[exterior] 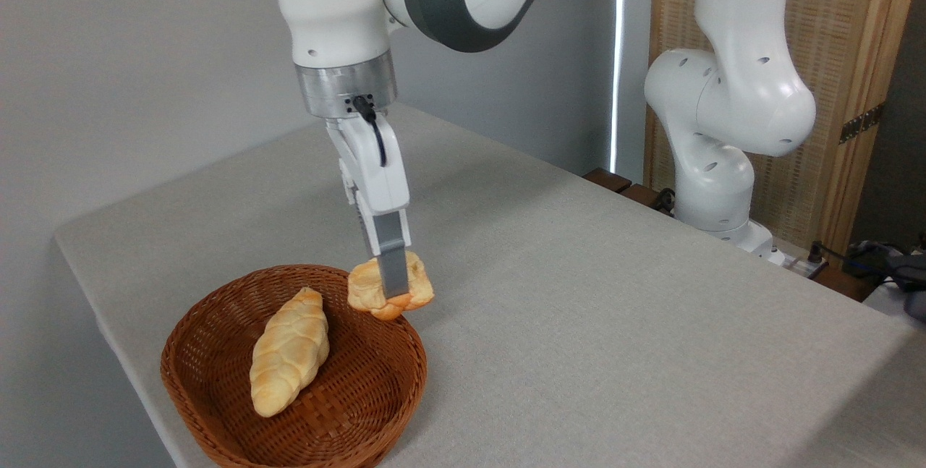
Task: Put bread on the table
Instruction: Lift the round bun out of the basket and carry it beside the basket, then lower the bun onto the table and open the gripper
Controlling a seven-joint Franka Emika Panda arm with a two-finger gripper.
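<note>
- Wicker basket [217, 388], lower left, holds a braided loaf [289, 352].
- Gripper [391, 287] clamps the bread [362, 293] above the basket's far rim, off the table [615, 309].

We found the desk [579, 294] open right of the wicker basket [217, 410]; only the basket's rim and the braided loaf [289, 352] inside blocked the left.

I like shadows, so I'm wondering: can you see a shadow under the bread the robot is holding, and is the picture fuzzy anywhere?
In the camera view, light is soft and even: only a faint shadow lies on the table below the bread in the gripper; the basket is darker inside; nothing looks blurred, and a bright strip glows behind the arm.
</note>
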